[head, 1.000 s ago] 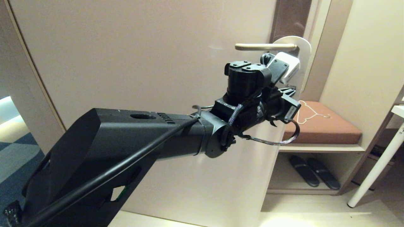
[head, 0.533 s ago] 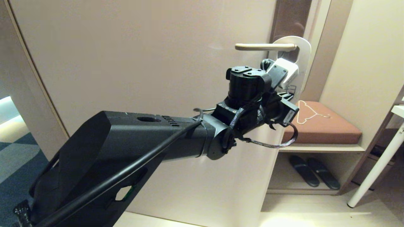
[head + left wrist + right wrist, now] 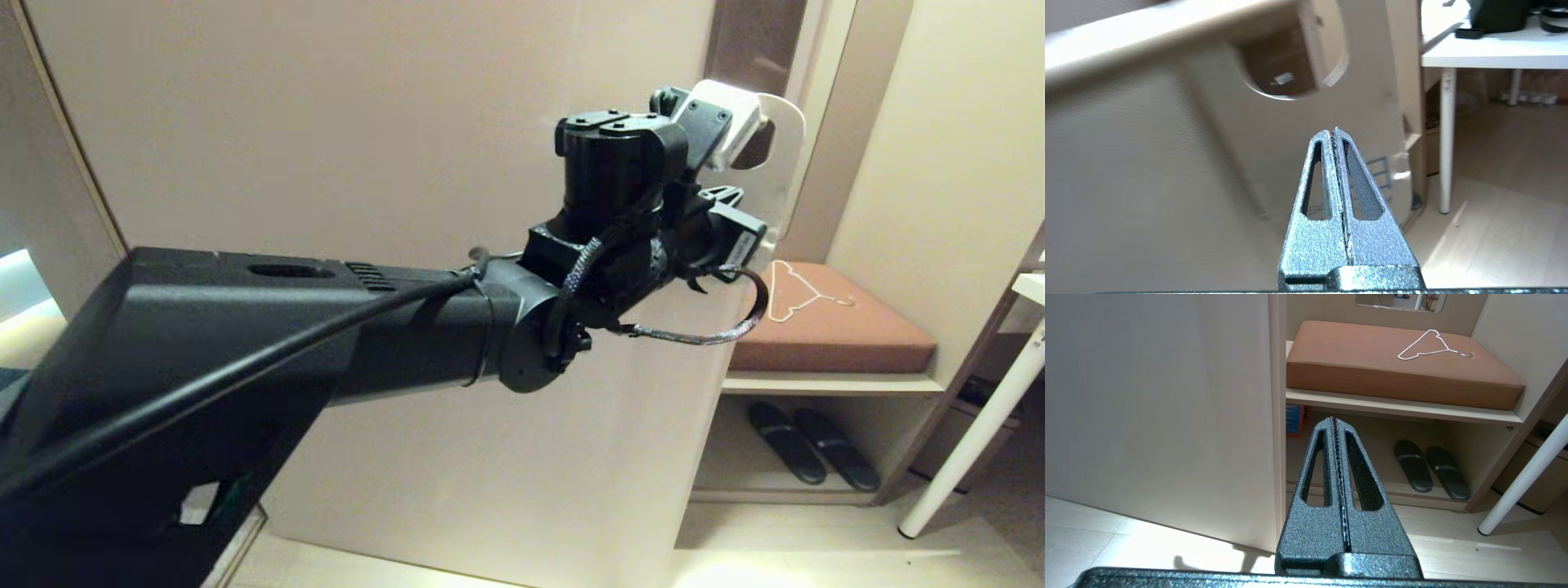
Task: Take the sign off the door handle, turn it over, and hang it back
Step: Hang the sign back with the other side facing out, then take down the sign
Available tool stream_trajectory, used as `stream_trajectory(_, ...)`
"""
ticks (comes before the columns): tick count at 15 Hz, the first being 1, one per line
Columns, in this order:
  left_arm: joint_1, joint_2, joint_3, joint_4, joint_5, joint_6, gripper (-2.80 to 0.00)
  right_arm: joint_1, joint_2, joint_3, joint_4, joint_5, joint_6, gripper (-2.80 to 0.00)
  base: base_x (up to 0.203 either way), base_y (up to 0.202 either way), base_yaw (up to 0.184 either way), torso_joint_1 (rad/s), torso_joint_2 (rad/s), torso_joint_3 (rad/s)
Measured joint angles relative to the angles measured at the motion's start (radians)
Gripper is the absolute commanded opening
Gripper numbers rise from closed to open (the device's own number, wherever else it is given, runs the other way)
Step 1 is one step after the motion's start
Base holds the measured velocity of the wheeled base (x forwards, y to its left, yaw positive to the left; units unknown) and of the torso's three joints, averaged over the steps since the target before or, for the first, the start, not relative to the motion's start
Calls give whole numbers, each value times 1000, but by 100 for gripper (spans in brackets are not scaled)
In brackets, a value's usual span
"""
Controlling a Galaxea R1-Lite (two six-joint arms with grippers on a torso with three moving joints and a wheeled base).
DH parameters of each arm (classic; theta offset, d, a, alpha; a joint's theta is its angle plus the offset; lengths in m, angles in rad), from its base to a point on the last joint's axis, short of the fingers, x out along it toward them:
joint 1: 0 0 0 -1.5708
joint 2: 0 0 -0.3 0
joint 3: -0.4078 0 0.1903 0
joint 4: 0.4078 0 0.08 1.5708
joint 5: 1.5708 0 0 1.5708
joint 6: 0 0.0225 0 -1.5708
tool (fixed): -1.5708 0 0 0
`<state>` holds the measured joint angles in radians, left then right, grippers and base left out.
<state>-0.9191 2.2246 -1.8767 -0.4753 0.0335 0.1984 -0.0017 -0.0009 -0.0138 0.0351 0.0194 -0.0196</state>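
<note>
Left wrist view: left gripper [image 3: 1335,132] clenched, empty, just below the sign [image 3: 1306,134] hanging on door handle [image 3: 1147,45]; should open jaws first, pinch card's lower edge, lift off; right gripper [image 3: 1336,420] clenched, parked.

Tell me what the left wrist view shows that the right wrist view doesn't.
Only the left wrist view shows the sign close up, its oval hole over the door handle, and the shut left gripper just below that hole, gripping nothing. Only the right wrist view shows the shut right gripper, parked low, the brown cushion with a wire hanger on it, and the slippers beneath. Both show the door, the pale floor and a white table leg.
</note>
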Motion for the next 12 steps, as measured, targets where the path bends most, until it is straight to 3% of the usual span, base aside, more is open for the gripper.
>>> stream_trajectory(3,16,-103,138,0,46,14,-280,0,0,0,0,0,0,-280,0,0,0,0,0,0)
stream_trajectory(8,69,-305,469,30,62,45,-280,0,0,0,0,0,0,-280,0,0,0,0,0,0)
stream_trajectory(12,199,-488,721,30,95,47,-280,0,0,0,0,0,0,-280,0,0,0,0,0,0)
